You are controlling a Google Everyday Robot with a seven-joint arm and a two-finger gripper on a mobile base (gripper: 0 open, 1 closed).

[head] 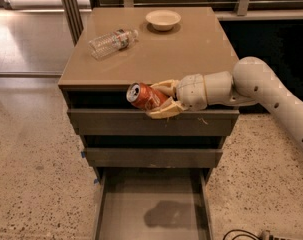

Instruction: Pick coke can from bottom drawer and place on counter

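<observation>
The tool (pixel 160 100) is clamped around the can (pixel 142 95), which lies sideways with its top pointing left, just in front of the table (pixel 191 54) edge. The tabletop lies behind and slightly higher, and the bottom drawer (pixel 141 196) hangs open well below.

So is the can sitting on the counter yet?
No, the gripper holds the can in midair, just below the front edge of the counter.

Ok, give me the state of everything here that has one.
coke can: on its side, gripped, level with the counter edge.
hand: shut on the can, just before that edge.
bottom drawer: pulled open, nothing visible inside.
water bottle: lying on its side on the counter.
bowl: upright.
</observation>
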